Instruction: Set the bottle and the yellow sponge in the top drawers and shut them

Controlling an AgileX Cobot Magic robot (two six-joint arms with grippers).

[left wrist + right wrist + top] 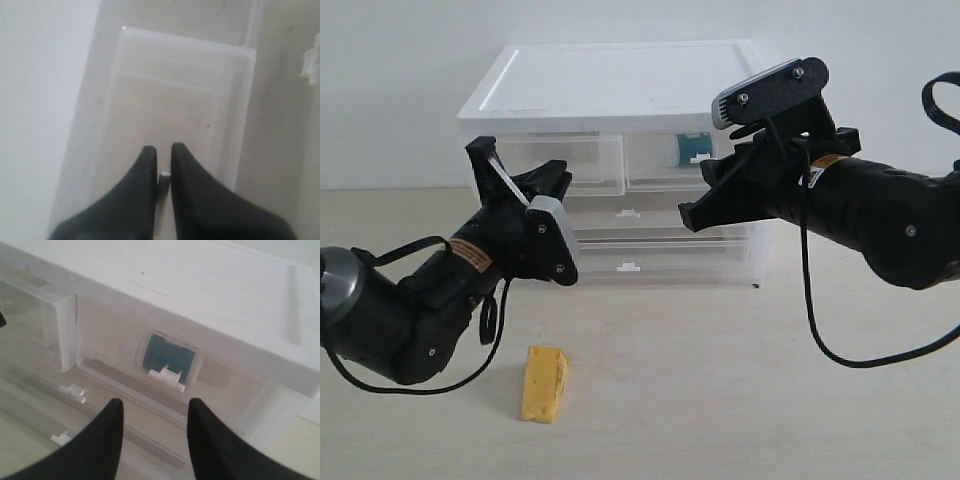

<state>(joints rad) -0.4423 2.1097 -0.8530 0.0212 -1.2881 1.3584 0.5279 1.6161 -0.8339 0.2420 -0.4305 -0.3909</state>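
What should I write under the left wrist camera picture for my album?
Two black fingers pinch the little white handle tab of a see-through top drawer.

- My left claw (163, 150) is looking black (my right claw (156, 402) too).
- The yellow sponge (544, 384) is glowing yellow-orange.
- The bottle (169, 359) is showing teal.
- The handle tab (164, 175) is looking white.
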